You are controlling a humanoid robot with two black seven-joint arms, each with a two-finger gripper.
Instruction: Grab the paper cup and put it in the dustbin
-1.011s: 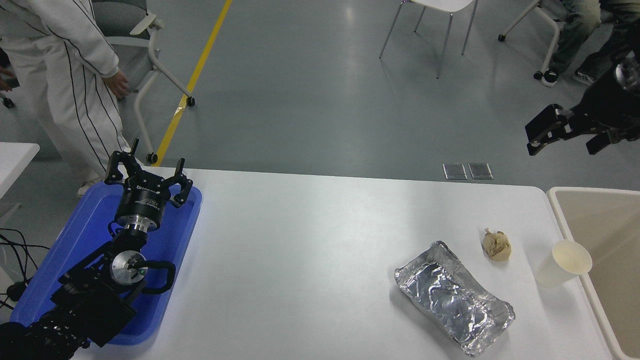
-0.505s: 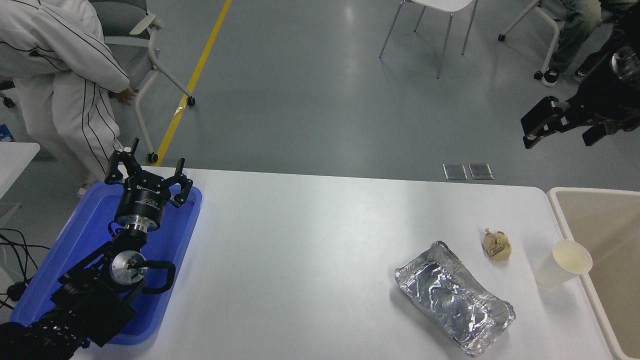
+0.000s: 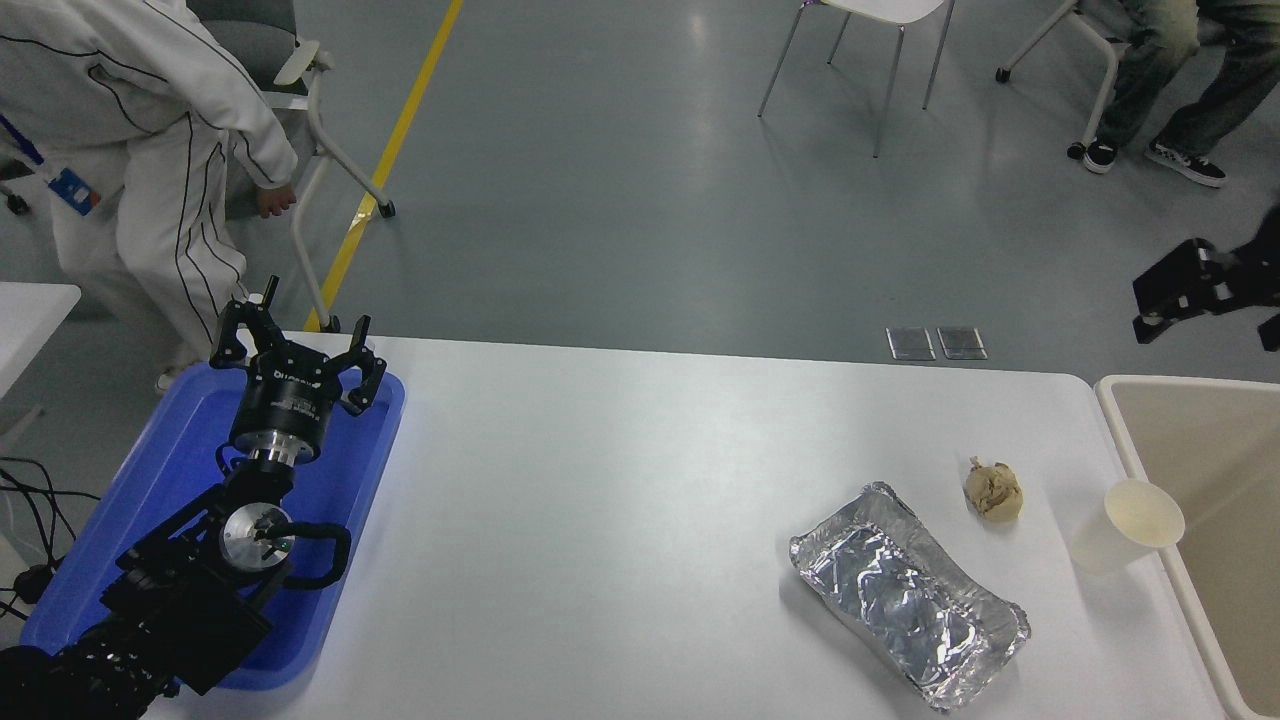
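— Where's the right gripper [image 3: 1165, 300]?

— High at the right edge, over the floor beyond the table's far side. Only part of it shows, dark and end-on, so I can't tell whether its fingers are apart or together. It carries nothing that I can see.

— And the cup [image 3: 1125, 527]?

— Upright on the table [image 3: 640, 500], near the right edge, rim up, just beside the bin [image 3: 1118, 420], whose pale wall runs along that side. From the right gripper the cup lies nearer the camera and lower, a little toward the left. Its long axis is vertical, so I'd judge the approach has to come down and back toward the robot, with the fingers either side of the wall.

— Which arm is closer?

— The right, by far. The left gripper [image 3: 295, 345] is parked at the lower left over the blue tray [image 3: 170, 470], fingers spread wide, empty, well apart from the cup.

— Anything in the way?

— A brown paper ball [image 3: 993, 489] sits left of the cup, near it but apart; a foil tray [image 3: 908, 594] lies left and closer to the camera. Neither touches the cup.

— The room?

— Grey floor with a yellow line, chairs on castors, a person in white [image 3: 150, 150] at the upper left, a seated person's legs at the upper right.
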